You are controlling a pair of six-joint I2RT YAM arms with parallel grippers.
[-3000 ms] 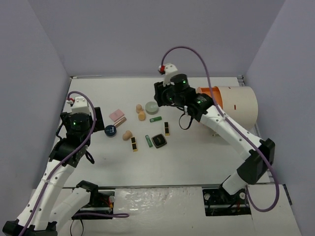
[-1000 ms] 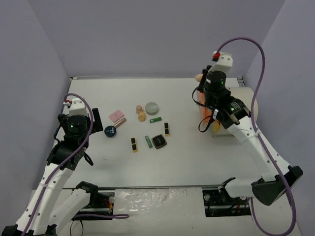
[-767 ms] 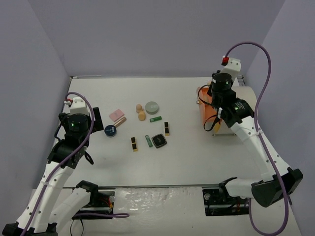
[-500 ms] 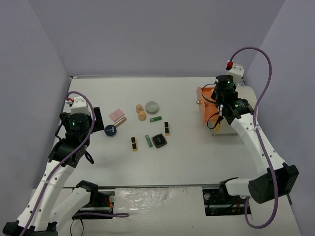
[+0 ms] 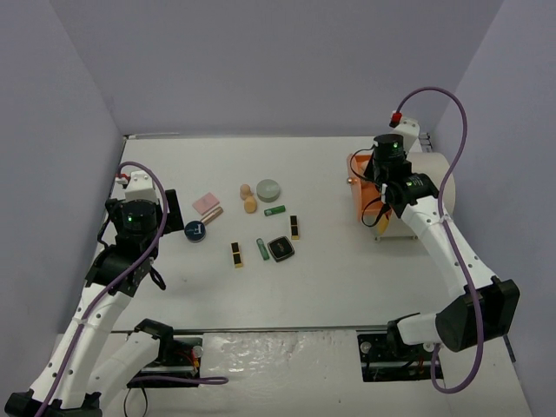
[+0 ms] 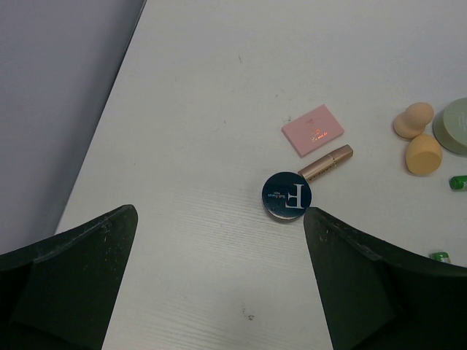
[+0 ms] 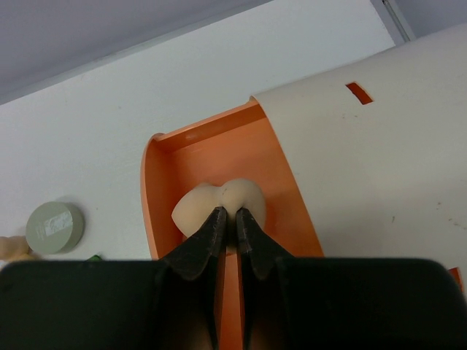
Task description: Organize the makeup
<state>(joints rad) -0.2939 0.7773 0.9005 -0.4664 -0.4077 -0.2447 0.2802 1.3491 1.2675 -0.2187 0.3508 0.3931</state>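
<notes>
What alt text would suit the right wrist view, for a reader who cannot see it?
The right pincer pinches a peach sponge in or just above the open orange drawer of a cream drum. A round green compact lies on the white table at the lower left.

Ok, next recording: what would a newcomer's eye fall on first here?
The right gripper, jaws pinched on a peach sponge, holds it at the open orange drawer of the cream drum at the far right of the table. Mid-table lies a scatter of cosmetics, among them a blue compact and a pink palette, with the left gripper hanging open near them.
</notes>
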